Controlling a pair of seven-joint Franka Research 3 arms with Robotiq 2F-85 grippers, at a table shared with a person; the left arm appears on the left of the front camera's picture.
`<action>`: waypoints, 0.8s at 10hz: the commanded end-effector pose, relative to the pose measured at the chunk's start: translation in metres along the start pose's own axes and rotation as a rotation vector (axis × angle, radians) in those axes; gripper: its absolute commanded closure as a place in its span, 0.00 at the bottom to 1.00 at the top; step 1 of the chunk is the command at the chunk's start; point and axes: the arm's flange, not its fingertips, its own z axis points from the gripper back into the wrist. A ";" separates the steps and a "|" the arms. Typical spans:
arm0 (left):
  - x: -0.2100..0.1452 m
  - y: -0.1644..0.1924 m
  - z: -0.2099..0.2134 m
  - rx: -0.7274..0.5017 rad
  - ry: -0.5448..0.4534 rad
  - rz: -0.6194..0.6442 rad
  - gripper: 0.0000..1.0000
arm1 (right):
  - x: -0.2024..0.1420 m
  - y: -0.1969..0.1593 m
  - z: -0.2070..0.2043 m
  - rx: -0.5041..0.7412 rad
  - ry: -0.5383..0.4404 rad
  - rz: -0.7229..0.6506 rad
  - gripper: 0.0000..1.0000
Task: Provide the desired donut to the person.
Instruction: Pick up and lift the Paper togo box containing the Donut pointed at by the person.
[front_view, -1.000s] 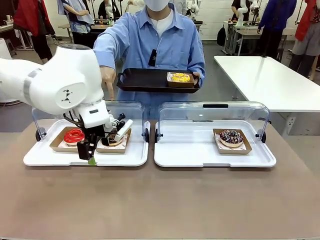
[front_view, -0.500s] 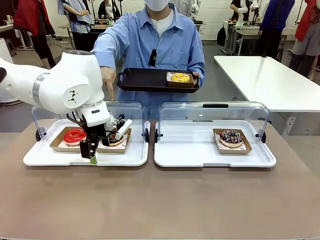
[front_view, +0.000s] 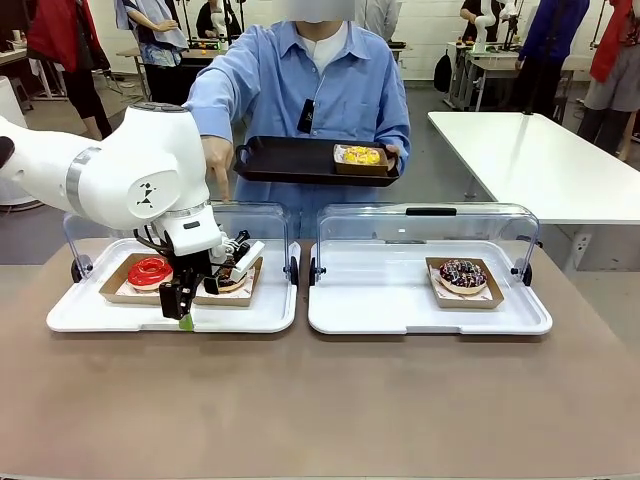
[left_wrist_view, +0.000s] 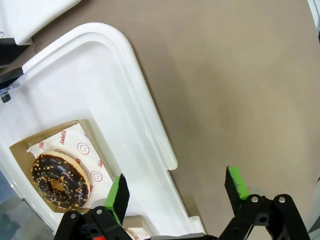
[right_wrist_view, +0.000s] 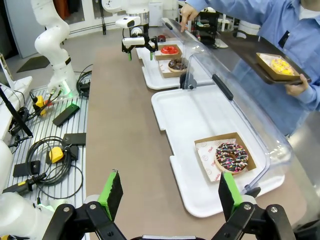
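Left gripper (left_wrist_view: 176, 176), wide open and empty, over smooth white tray (left_wrist_view: 131, 89) rim near nut-flecked chocolate ring donut (left_wrist_view: 60, 180); right gripper (right_wrist_view: 170, 176) also wide open and empty, held higher, away from the trays.

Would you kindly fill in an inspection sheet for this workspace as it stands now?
Surface: brown table carrying two lidded white trays.
Job's things: red donut and chocolate donut in left tray; sprinkled donut in right tray; person holds black tray with yellow donut, hand pointing down.
Clutter: nothing seen.
Grippers: left gripper open over left tray's front rim; right gripper open, empty.
Cables: loose cables beside the table.
Surroundings: white table, people behind.
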 end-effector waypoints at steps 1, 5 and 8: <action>-0.005 0.016 -0.002 -0.020 -0.030 0.035 0.00 | -0.002 0.001 0.002 0.010 -0.001 0.006 0.00; -0.033 0.059 -0.021 -0.030 -0.001 0.173 0.00 | -0.002 0.001 0.002 0.010 -0.001 0.006 0.00; -0.049 0.072 -0.035 -0.052 -0.028 0.206 0.00 | -0.002 0.001 0.002 0.010 -0.001 0.006 0.00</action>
